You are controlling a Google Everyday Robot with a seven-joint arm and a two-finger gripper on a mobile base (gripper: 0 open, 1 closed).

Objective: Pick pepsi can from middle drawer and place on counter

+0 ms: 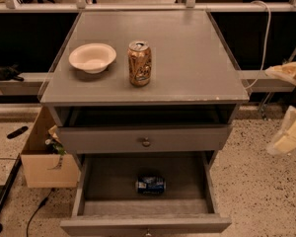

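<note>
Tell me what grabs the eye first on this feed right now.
The open drawer at the bottom, with the pepsi can lying on its side on its floor, draws the eye first. On the counter above stand a gold-brown can and, beside it, a white bowl. The end effector hangs pale at the right edge, off to the side of the counter and clear of the drawer.

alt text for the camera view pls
A pepsi can lies on its side in the open drawer. On the counter stand a gold-brown can and a white bowl. The robot's pincer hangs at the right edge, away from the drawer.
</note>
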